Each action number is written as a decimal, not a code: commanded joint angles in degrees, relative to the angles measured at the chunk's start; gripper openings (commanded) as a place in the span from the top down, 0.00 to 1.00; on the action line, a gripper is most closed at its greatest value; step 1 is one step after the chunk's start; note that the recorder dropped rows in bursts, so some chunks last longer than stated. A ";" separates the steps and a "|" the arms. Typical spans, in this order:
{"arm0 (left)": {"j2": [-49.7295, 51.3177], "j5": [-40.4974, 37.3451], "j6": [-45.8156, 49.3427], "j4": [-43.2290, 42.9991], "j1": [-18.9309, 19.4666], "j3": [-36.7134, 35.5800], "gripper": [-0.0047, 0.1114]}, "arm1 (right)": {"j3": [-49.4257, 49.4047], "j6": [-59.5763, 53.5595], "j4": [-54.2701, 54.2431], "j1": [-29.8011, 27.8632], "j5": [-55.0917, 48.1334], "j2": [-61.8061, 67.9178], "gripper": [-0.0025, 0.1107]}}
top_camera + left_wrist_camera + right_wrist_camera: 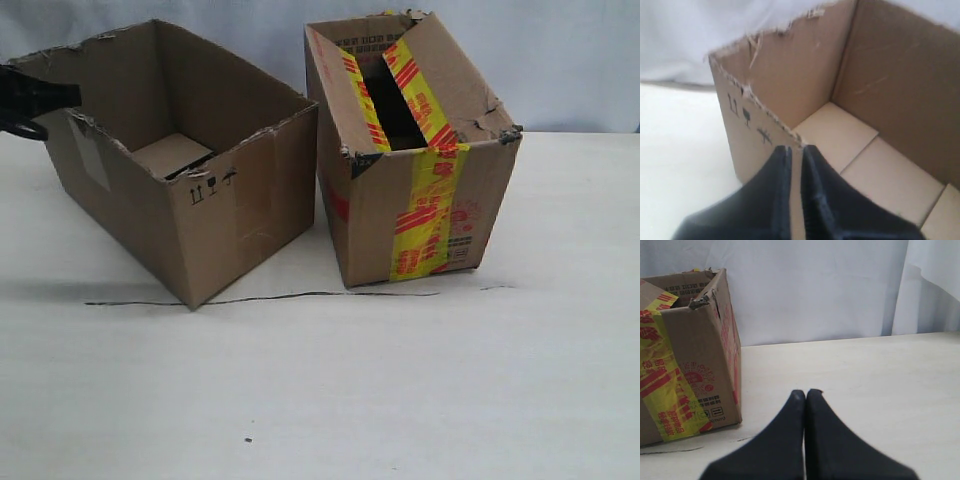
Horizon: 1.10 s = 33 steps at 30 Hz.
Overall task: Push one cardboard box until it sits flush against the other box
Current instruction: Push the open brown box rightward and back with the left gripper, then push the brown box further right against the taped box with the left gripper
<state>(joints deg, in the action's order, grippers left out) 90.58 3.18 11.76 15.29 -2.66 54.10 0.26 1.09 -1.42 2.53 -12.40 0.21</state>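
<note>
The plain cardboard box [220, 220] stands open-topped on the left, with a ragged rim and small black symbols on its front face. The other box [430, 200], bound with yellow-and-red tape, stands to its right. A wedge-shaped gap separates them, narrow at the back and wide at the front. My left gripper [70, 96] is at the plain box's far left rim. In the left wrist view its fingers straddle the torn wall of the cardboard box [790, 85], and the left gripper [796, 148] is shut on it. My right gripper [806, 391] is shut and empty, over the table beside the other box [690, 365].
A thin black line [300, 295] runs across the white table [400, 400] in front of both boxes. A flat cardboard flap [172, 155] lies inside the plain box. A pale curtain hangs behind the table.
</note>
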 commanded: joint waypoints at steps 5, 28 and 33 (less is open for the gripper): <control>-4.05 -4.66 1.89 -0.13 6.38 -0.72 0.96 | -0.26 -0.39 0.30 0.17 0.15 -0.21 0.98; 31.26 -13.77 -2.63 5.90 16.55 30.59 0.96 | -0.26 -0.39 0.30 0.17 0.15 -0.21 0.98; 36.90 -14.03 -2.63 4.95 14.91 37.80 0.96 | -0.26 -0.39 0.30 0.17 0.15 -0.21 0.98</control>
<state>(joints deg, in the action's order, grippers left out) 125.75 -10.89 9.12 20.65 13.20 89.40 0.26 1.09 -1.42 2.53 -12.40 0.21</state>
